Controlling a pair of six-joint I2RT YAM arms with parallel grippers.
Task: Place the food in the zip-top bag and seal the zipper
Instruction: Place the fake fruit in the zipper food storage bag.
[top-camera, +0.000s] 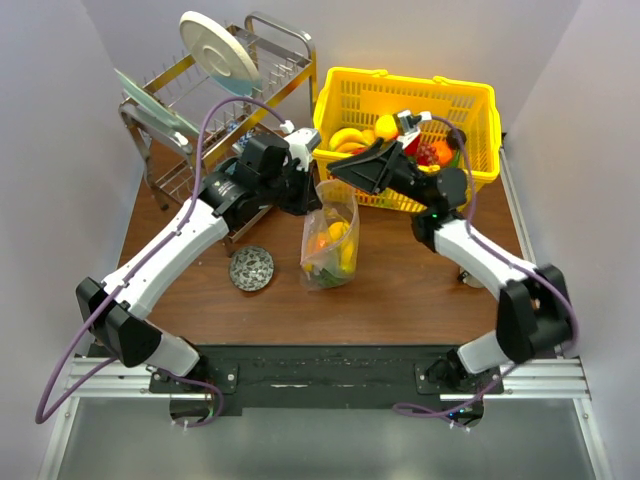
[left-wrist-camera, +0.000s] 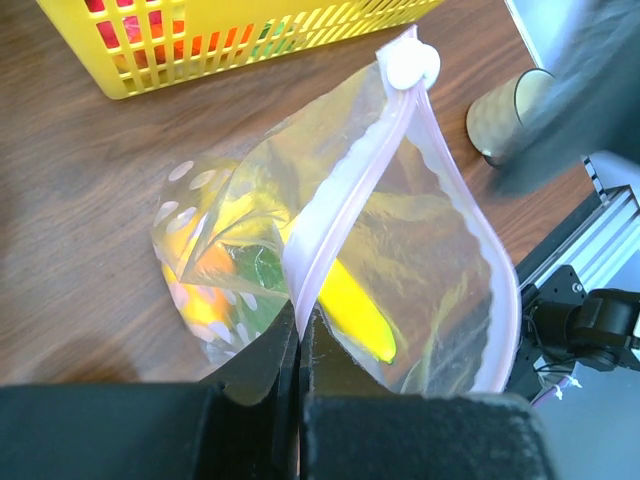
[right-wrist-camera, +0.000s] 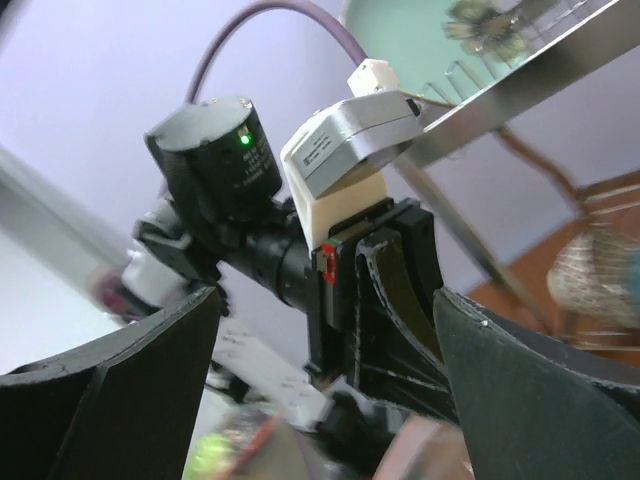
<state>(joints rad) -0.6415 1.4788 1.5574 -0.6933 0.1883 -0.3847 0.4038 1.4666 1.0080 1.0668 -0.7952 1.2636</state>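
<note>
Close to my bases, a small round patterned dish (top-camera: 251, 268) lies on the brown table (top-camera: 400, 295). Just past it, the zip-top bag (top-camera: 322, 205) stands on the table between my two arms, and its mouth is open at the top. Some food (top-camera: 335, 245) is inside it: a yellow banana (left-wrist-camera: 362, 312), an orange piece (left-wrist-camera: 205, 272) and a bit of green (left-wrist-camera: 266, 270). My left gripper (left-wrist-camera: 299, 335) is squeezed tight on the bag's top edge, right at one end of the zipper (left-wrist-camera: 345, 200), the pale purple strip. A little white slider (left-wrist-camera: 412, 64) sits at the other end of that strip. My right gripper (top-camera: 342, 168) hangs near the top of the bag. Its fingers (right-wrist-camera: 130, 400) are spread wide apart and there is nothing between them. Behind the bag is the yellow basket (top-camera: 400, 82), with more yellow, orange and red pieces in it. Far back on the left stands a metal dish rack (top-camera: 190, 85) with a white plate (top-camera: 218, 45) in it.
</note>
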